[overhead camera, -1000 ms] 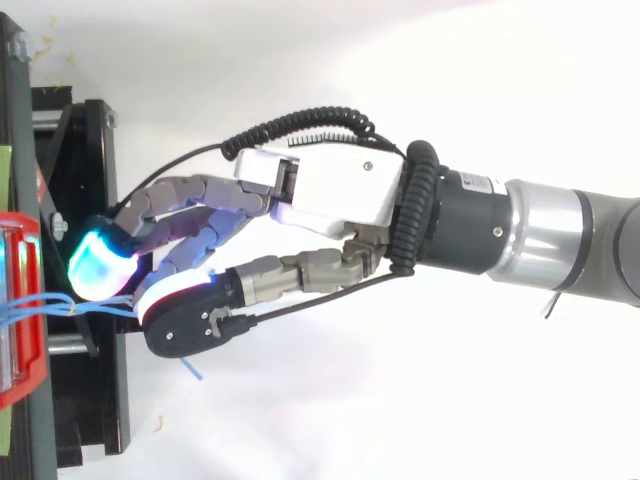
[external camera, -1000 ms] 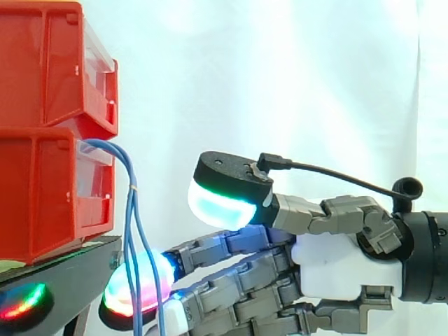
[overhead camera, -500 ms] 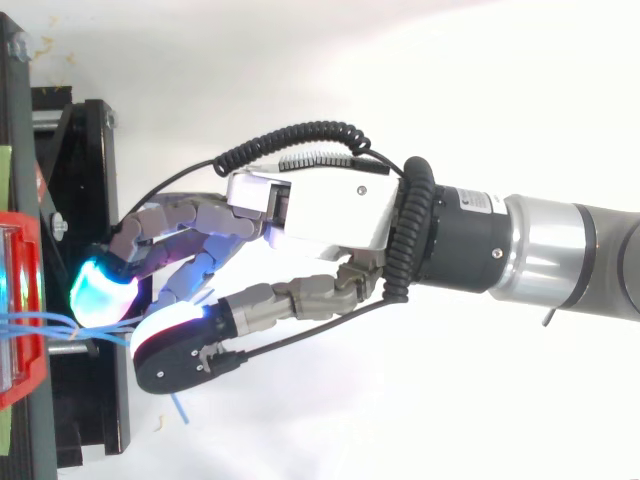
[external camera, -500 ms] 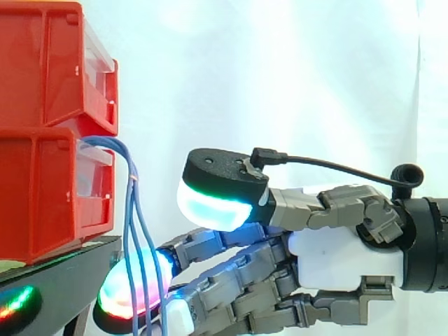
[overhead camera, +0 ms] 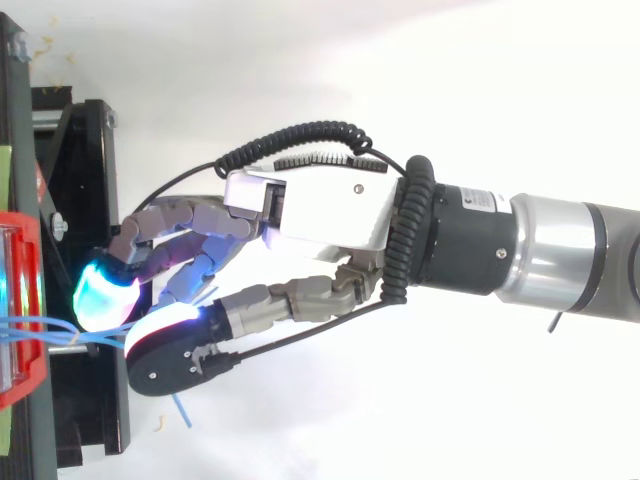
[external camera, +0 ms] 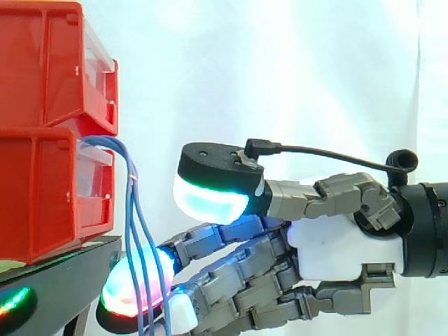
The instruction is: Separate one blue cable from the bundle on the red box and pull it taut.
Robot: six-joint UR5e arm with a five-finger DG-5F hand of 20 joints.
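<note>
Cables (external camera: 133, 210), blue, droop off the lower red bin's (external camera: 49, 196) front edge, ends cut off below. Hand (external camera: 343, 255) is spread, thumb (external camera: 210, 199) lifted clear; can't tell if fingertips (external camera: 115, 290) touch them.

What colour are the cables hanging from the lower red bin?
Blue; the cables show best in the side view.

**Red, blue and a glowing hand**

The bins (external camera: 42, 196) are solid red with pale, translucent fronts. The stand (external camera: 70, 269) is black (its edge picks up a smear of green and red glow). The cables (external camera: 133, 210) are light blue, one with a tiny tan fleck. The hand (external camera: 343, 252) has a white palm, grey fingers and black-backed tips. The thumb's pad (external camera: 210, 203) glows cyan rimmed with green, and a lower fingertip (external camera: 115, 294) shades from green into magenta-red. The curtain (external camera: 294, 70) is plain white.
</note>
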